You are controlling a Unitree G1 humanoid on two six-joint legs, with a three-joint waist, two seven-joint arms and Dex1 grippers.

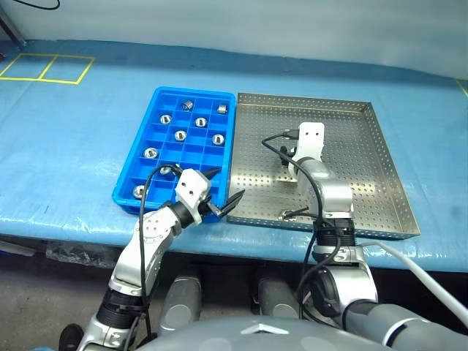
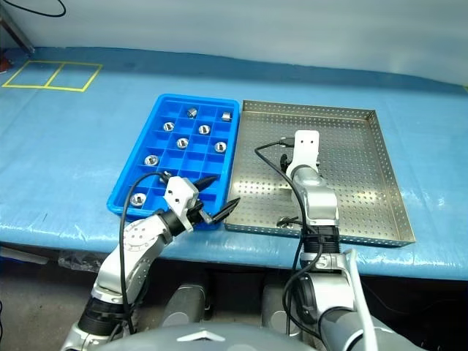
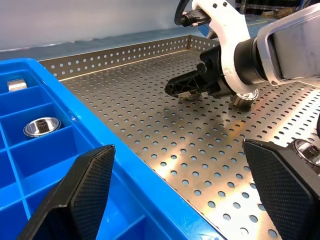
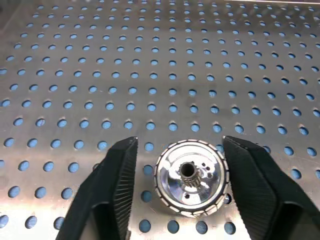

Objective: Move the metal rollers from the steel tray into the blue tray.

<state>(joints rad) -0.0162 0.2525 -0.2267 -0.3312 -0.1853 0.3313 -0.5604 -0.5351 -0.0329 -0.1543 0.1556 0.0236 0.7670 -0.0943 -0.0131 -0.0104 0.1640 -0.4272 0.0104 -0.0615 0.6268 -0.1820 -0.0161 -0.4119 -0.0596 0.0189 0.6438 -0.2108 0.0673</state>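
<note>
1. My right gripper [image 4: 175,192] is down on the floor of the steel tray [image 1: 380,175], near the tray's middle.
2. From the right wrist camera I see one of the metal rollers [image 4: 192,177] lying flat between the two black fingers [image 4: 112,195], its toothed centre hole facing the camera. There is a narrow gap on the left side only, so the jaws bracket it without clearly pressing; I cannot tell whether it is gripped.
3. My left gripper [image 1: 216,196] hangs over the near corner of the blue tray [image 1: 128,189], right at the edge where it meets the steel tray. Its fingers are spread wide with nothing between them.
4. The blue tray sits just beside the steel tray on its left, rims touching or nearly so.
5. Several rollers already sit in the blue tray, one per compartment, scattered across the grid.
6. In the left wrist view I see a roller in a cell by the blue wall, and another beside the right gripper on the steel floor.
7. No writing, brand or label is readable on either tray or the rollers.
</note>
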